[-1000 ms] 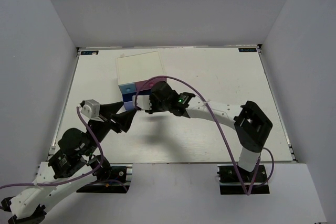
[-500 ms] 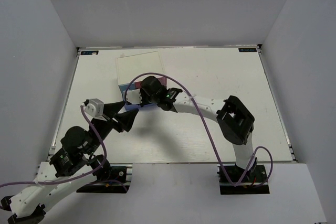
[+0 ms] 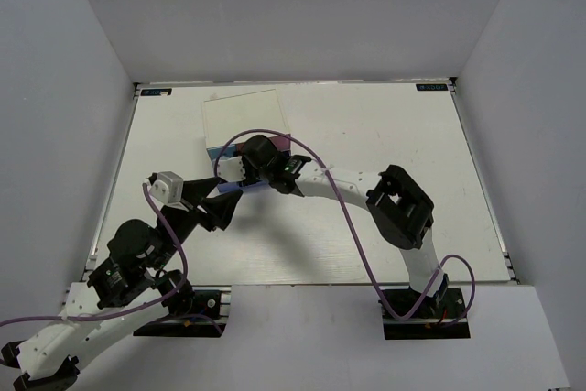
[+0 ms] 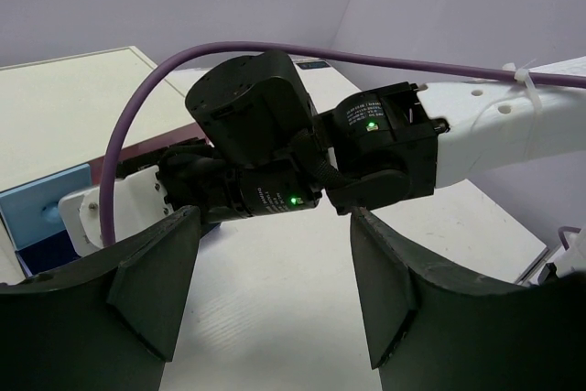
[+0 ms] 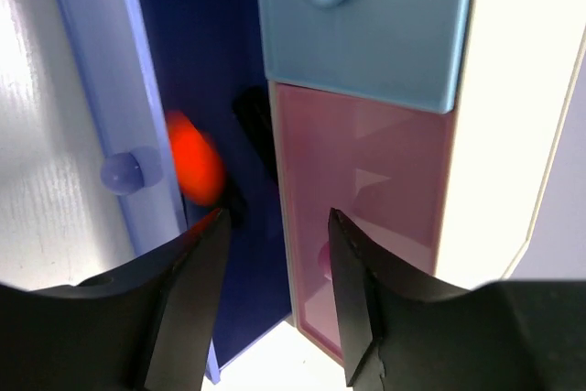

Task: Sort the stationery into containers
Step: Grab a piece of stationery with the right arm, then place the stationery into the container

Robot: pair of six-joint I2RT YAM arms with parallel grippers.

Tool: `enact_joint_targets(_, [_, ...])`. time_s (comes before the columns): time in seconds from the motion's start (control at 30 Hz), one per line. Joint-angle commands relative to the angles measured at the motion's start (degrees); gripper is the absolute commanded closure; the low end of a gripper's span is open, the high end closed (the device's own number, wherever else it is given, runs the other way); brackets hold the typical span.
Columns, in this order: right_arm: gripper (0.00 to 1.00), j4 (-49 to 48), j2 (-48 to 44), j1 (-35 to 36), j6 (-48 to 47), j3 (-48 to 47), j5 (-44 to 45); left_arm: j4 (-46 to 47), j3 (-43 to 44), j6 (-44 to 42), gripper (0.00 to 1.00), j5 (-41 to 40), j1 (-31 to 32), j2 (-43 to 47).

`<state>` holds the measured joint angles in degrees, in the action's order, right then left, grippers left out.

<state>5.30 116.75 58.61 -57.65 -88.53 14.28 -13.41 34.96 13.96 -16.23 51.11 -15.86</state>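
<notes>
r arm nearer: right gripper (image 5: 276, 226) hangs directly over the open periwinkle drawer (image 5: 92, 89), jaws apart w/ nothing between them. orange-ended marker (image 5: 194, 160) sits inside that drawer, just ahead & left of the fingertips, below them, not touching. looks like a bright orange smear w/ a dark body beside it. too blurred to call its long axis, and can't tell if it's resting on the drawer floor yet. drawer interior is dark blue, front wall pale w/ a round knob (image 5: 119, 171) left of the gripper. pink drawer (image 5: 366, 190) & light blue drawer (image 5: 366, 34) are shut, to the right. left gripper (image 4: 275, 254) is wide, empty, near the drawer unit (image 3: 240, 114) on its near-left side, facing the r wrist. another black item of stationery visible in the open drawer, beyond the marker. prob next: r backs off and the drawer gets shut; the knob is the target.
</notes>
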Motion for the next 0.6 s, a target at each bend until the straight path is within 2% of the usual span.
enact_joint_targets(0.0, [0.46, -2.4, -0.1, 0.0, -0.2, -3.0, 1.1, -0.1, 0.5, -0.5, 0.24, 0.7, -0.3, 0.4])
enact_joint_targets(0.13, [0.45, -1.0, -0.6, 0.1, 0.8, -3.3, 0.1, -0.1, 0.5, -0.5, 0.24, 0.7, -0.3, 0.4])
enact_joint_targets(0.17, [0.48, -0.3, -1.0, 0.1, 1.2, -3.3, -0.7, -0.1, 0.5, -0.5, 0.24, 0.7, -0.3, 0.4])
enact_joint_targets(0.27, [0.71, 1.9, -2.0, 0.0, 2.7, -4.5, -3.5, -0.1, 0.5, -0.5, 0.24, 0.7, -0.3, 0.9])
enact_joint_targets(0.3, [0.89, 5.7, -2.4, 0.0, 3.4, -4.9, -6.1, -0.1, 0.5, -0.5, 0.24, 0.7, -0.3, 0.9])
enact_joint_targets(0.33, [0.98, 7.2, -2.5, -0.3, 3.8, -6.3, -9.1, 0.4, 0.5, -0.5, 0.24, 0.7, -0.3, 0.9])
enact_joint_targets(0.57, [1.0, 18.7, -0.5, 0.1, 2.5, -10.3, -20.0, 1.5, -0.1, -1.6, 0.24, 2.7, -0.3, 2.1])
